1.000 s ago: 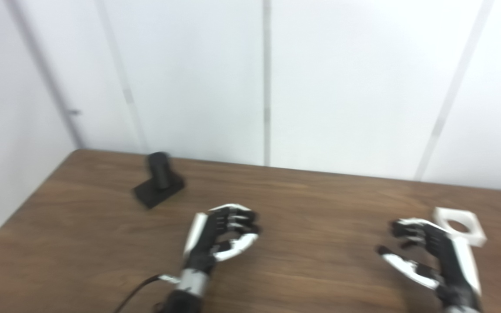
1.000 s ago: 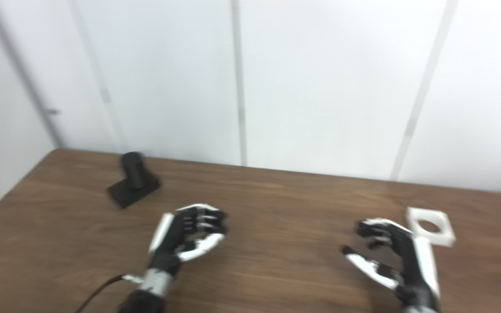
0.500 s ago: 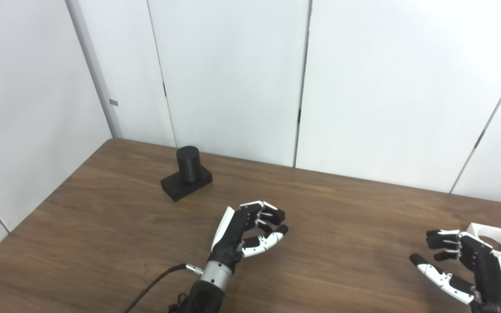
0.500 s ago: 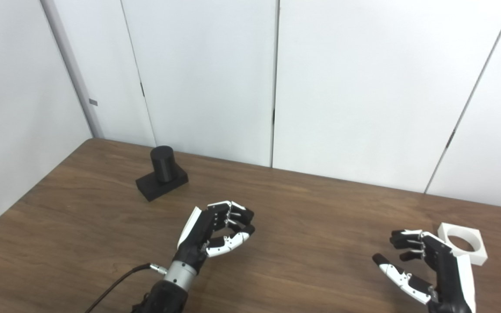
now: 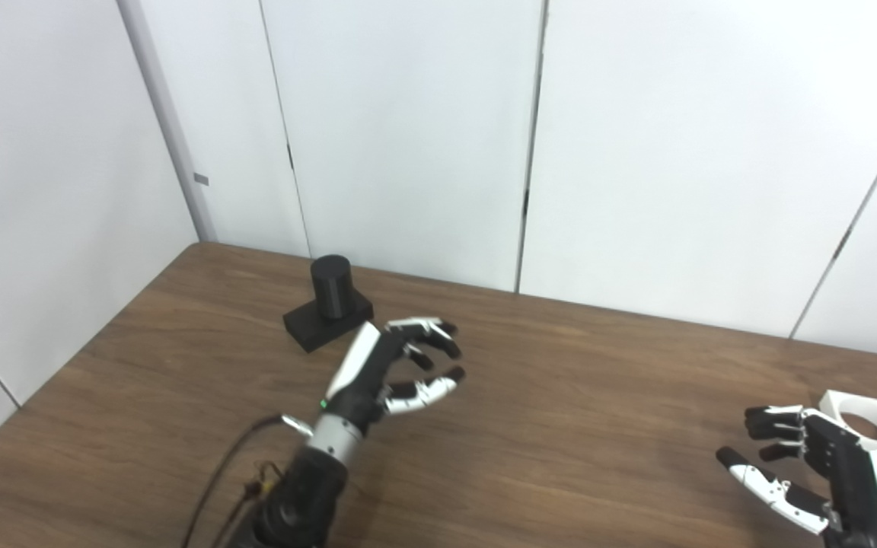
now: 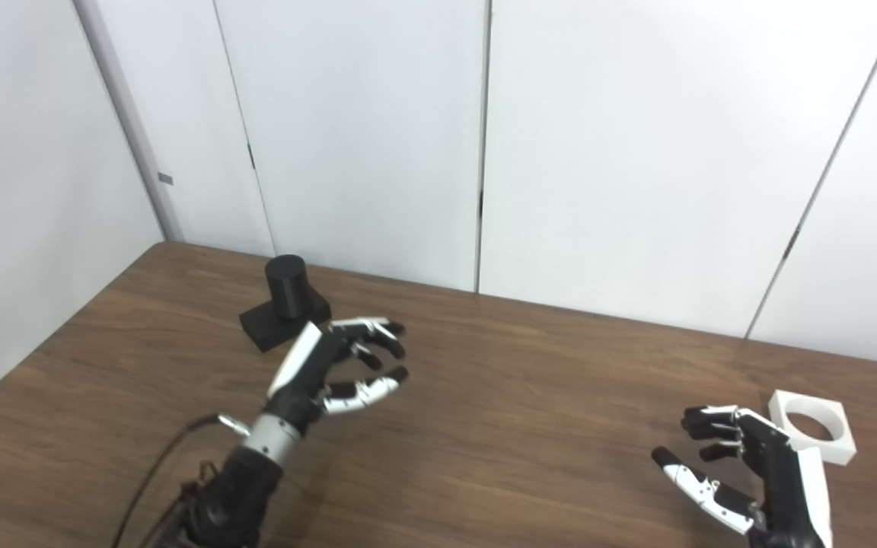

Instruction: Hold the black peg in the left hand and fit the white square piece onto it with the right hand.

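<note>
while empty beside the black peg (image 5: 330, 299), left hand (image 5: 397, 365) half-open; right hand (image 5: 811, 472) empty beside the white square piece, fingers curled

Dark brown wood-grain table (image 5: 560, 396) set against white wall panels. Resting on it: a black peg (image 5: 330, 285), an upright cylinder on a flat rectangular base, near the far left corner; and a white square piece (image 5: 863, 426) with a round central hole, lying flat near the right edge, well apart from the peg.
</note>
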{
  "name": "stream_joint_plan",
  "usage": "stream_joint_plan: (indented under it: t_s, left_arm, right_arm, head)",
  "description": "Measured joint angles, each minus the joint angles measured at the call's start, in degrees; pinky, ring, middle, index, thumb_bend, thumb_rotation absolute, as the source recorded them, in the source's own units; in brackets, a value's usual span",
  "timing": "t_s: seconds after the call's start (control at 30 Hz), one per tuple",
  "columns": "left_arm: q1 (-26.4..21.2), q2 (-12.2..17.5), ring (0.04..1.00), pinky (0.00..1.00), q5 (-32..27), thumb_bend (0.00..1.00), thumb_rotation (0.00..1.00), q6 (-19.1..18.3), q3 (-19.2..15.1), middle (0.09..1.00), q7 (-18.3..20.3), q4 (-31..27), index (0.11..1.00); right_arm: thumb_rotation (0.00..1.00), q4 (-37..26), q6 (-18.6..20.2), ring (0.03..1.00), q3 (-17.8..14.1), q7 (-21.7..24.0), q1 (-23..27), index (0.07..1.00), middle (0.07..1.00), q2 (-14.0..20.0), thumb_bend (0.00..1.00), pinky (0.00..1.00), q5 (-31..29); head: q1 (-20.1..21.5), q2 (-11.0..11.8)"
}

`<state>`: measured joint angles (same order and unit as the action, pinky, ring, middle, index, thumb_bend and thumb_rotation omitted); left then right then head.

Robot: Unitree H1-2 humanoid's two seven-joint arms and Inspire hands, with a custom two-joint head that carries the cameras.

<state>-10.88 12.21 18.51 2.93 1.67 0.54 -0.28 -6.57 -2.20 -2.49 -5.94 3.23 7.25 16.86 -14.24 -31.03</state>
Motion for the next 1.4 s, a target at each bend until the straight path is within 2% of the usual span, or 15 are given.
stream_joint_plan:
  t_s: [0.13,0.3,0.43,0.53,0.63,0.67,0.8,0.87,0.9,0.93,1.0,1.13,1.4]
  left_arm:
    - [-2.5,3.1,0.741,0.59,1.4,0.51,0.07,-0.4,-1.6,0.768,0.0,-0.2,0.499]
    - [-5.1,4.5,0.704,0.58,0.9,0.51,0.07,-0.5,-3.4,0.738,-0.2,-0.1,0.499]
    - [-6.9,4.9,0.745,0.67,4.0,0.51,0.07,-1.1,-3.8,0.743,-1.8,0.3,0.499]
    - [-8.4,5.5,0.793,0.76,7.2,0.51,0.07,-3.1,-4.0,0.771,-2.8,0.3,0.499]
    - [-10.1,6.4,0.771,0.71,8.3,0.51,0.06,-4.6,-4.5,0.763,-2.8,0.6,0.499]
    - [-10.7,6.7,0.747,0.66,8.2,0.51,0.06,-4.7,-4.8,0.744,-2.8,0.9,0.499]
    - [-12.8,7.7,0.726,0.58,8.0,0.51,0.06,-5.1,-5.5,0.742,-2.7,2.3,0.499]
    - [-13.6,8.4,0.773,0.66,8.2,0.51,0.07,-5.5,-5.5,0.769,-2.6,2.9,0.499]
    - [-13.8,8.9,0.786,0.69,8.4,0.64,0.11,-6.1,-5.4,0.778,-2.5,3.3,0.597]
    - [-14.1,9.4,0.801,0.71,8.6,0.72,0.15,-6.9,-5.5,0.79,-2.4,3.6,0.653]
    - [-14.4,10.4,0.835,0.72,8.9,0.84,0.21,-8.9,-5.5,0.819,-2.3,3.9,0.712]
    - [-14.5,11.2,0.851,0.69,9.7,0.9,0.26,-11.9,-5.8,0.861,-2.5,4.4,0.757]
    - [-14.7,12.7,0.96,0.78,13.8,1.0,0.34,-15.2,-4.2,0.961,-3.1,6.9,0.878]
  right_arm:
    - [0.12,0.0,0.4,0.59,0.0,0.3,0.0,0.49,0.624,0.0,0.5,0.48,-0.4]
    - [0.12,0.0,0.5,0.577,-0.1,0.8,0.0,0.49,0.618,0.0,0.5,0.47,-0.9]
    - [0.12,0.0,0.5,0.578,-0.1,0.8,0.0,0.49,0.615,0.0,0.5,0.48,-0.6]
    - [0.12,-0.3,0.8,0.579,-0.2,0.8,0.0,0.49,0.616,0.0,0.5,0.48,-0.4]
    - [0.12,-1.5,1.3,0.578,-0.3,0.8,-0.1,0.49,0.618,0.0,0.5,0.48,-0.4]
    - [0.12,-1.6,1.4,0.575,-0.4,0.8,-0.1,0.49,0.618,0.0,0.5,0.47,-0.4]
    - [0.12,-1.6,1.8,0.569,-0.6,0.9,-0.2,0.49,0.614,0.0,0.5,0.46,-0.5]
    - [0.12,-1.7,2.0,0.565,-0.6,1.0,-0.2,0.49,0.612,0.0,0.5,0.46,-0.5]
    - [0.12,-1.8,2.0,0.565,-0.6,1.0,-0.2,0.49,0.612,0.0,0.5,0.46,-0.5]
    - [0.12,-1.8,2.0,0.566,-0.6,1.0,-0.2,0.49,0.613,0.0,0.5,0.46,-0.5]
    - [0.12,-1.8,2.0,0.564,-0.6,1.1,-0.2,0.49,0.613,0.0,0.5,0.46,-0.5]
    - [0.12,-1.8,2.0,0.561,-0.5,1.1,-0.2,0.49,0.608,0.1,0.5,0.46,-0.5]
    - [0.12,-1.8,2.0,0.555,-0.7,1.3,-0.2,0.49,0.607,0.2,0.5,0.45,-0.7]
  head:
    - [-0.1,0.2]
    - [0.0,0.2]
    - [0.0,0.1]
    - [0.1,-0.2]
    - [0.1,-0.4]
    - [0.0,-0.4]
    - [-0.4,-0.6]
    - [-0.5,-0.6]
    - [-0.5,-0.6]
    - [-0.6,-0.7]
    - [-0.7,-0.6]
    - [-0.6,-0.9]
    - [-0.8,-0.9]
